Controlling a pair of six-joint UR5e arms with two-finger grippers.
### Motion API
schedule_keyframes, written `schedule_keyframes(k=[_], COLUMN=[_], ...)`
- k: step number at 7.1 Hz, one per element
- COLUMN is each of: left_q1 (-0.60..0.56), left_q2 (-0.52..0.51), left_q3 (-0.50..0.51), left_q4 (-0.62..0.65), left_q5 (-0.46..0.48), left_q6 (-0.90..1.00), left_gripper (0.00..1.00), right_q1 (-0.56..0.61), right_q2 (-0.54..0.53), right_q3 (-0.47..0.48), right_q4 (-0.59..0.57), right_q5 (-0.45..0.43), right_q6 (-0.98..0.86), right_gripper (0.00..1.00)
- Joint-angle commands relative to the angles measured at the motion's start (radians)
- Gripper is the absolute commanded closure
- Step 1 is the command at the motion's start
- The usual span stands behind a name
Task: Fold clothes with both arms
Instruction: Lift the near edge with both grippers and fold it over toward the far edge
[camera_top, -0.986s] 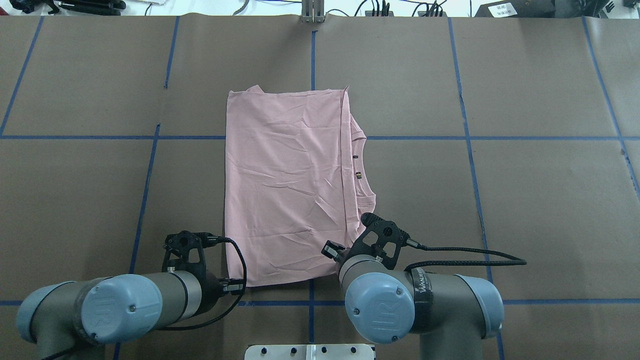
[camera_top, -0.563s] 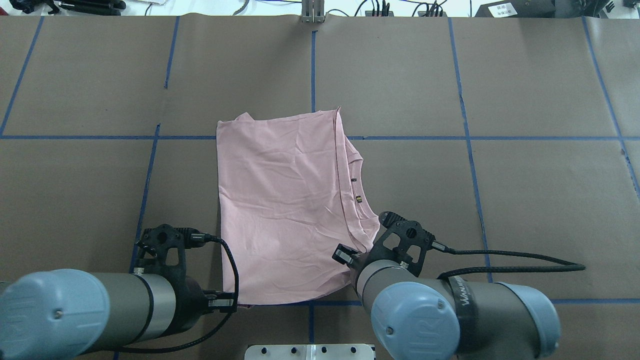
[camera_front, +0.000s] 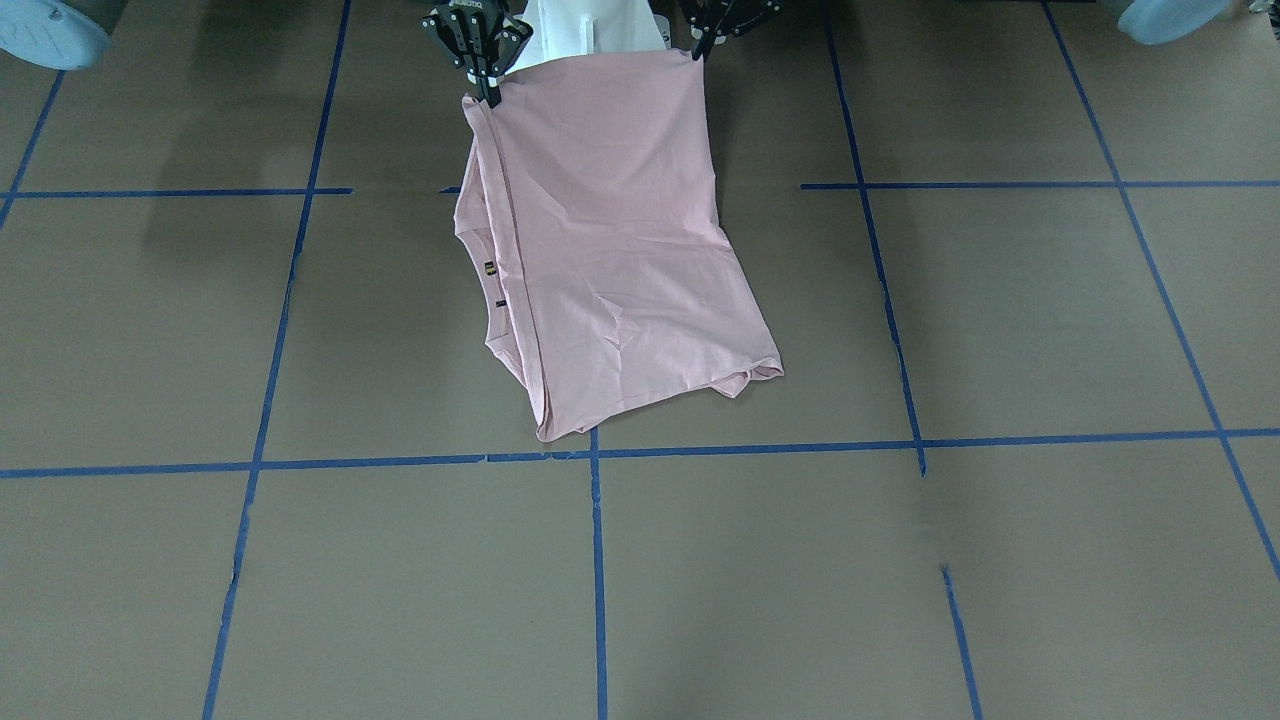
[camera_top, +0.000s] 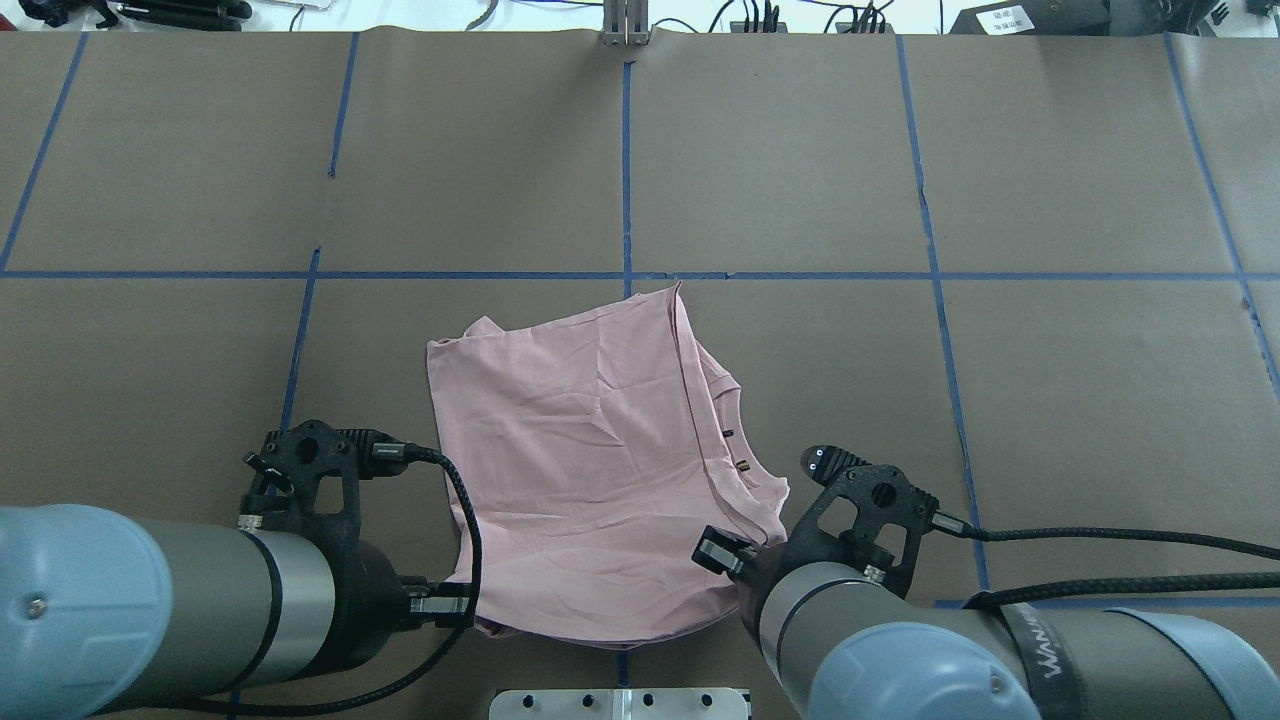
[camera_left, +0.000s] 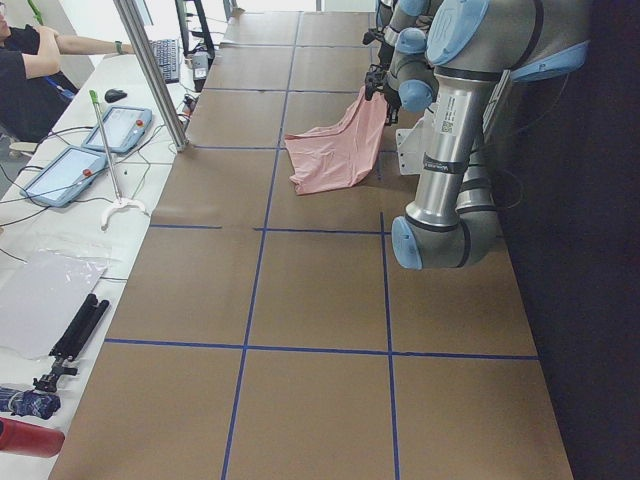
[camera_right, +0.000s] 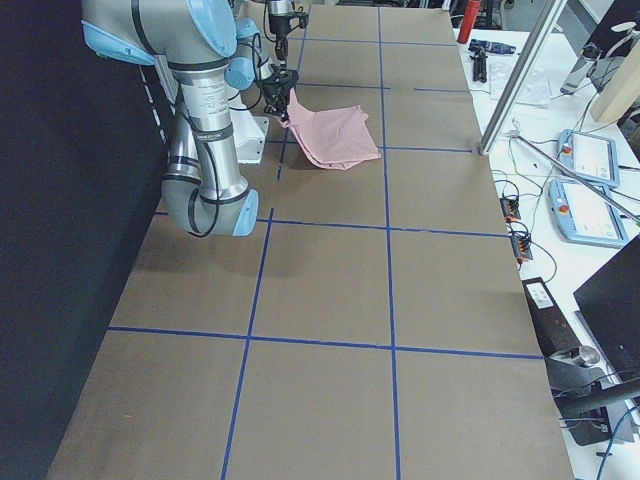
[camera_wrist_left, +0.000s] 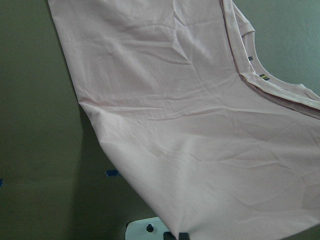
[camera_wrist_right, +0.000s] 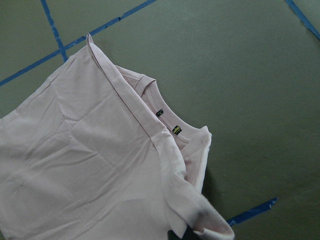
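Pale pink T-shirt (camera_top: 590, 480), folded lengthwise w/ its collar (camera_top: 720, 385) poking out along one long side, sits on the robot's side of the table (camera_top: 1000, 180), about centre, between the two arms. The front cam shows what the overhead cam flattens. The shirt's near edge is lifted off the table and stretched between both grippers. From there the cloth slopes down to its far edge, which rests on the brown paper just short of a blue tape line (camera_front: 760, 447). The left gripper (camera_front: 700, 48) has one raised corner and the right gripper (camera_front: 487, 92) has the other, on the collar side. In the overhead view the fingertips are mostly hidden by cloth and wrist hardware. The wrist cams fill that in: each shows a dark fingertip at the bottom of frame w/ fabric pinched against it, so both sets of jaws are closed down on the shirt. The R wrist cam also shows two small dark labels (camera_wrist_right: 176, 129) inside the collar. The side cams show the same slope, plus tablets (camera_left: 125, 125) and a seated person (camera_left: 25, 60) at a desk alongside the table.
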Motion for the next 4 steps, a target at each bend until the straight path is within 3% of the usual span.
schedule_keyframes(k=[1,2,4], left_q1=[-0.085,-0.139,-0.237], left_q2=[-0.041,-0.057,-0.057], left_q3=[0.107,0.149,0.284], left_q4=[-0.002,-0.013,-0.123], left_q5=[0.001,-0.001,-0.004], left_q6=[0.083,0.134,0.217], left_gripper=[1.00,1.00,1.00], right_q1=[0.089,0.157,0.260], right_q2=[0.075,0.078,0.154], right_q3=[-0.159,-0.252,-0.391], right_q4=[0.082,0.203,0.259], right_q5=[0.000,0.005,0.043], right_q6=[-0.043,-0.093,-0.152], right_gripper=[1.00,1.00,1.00])
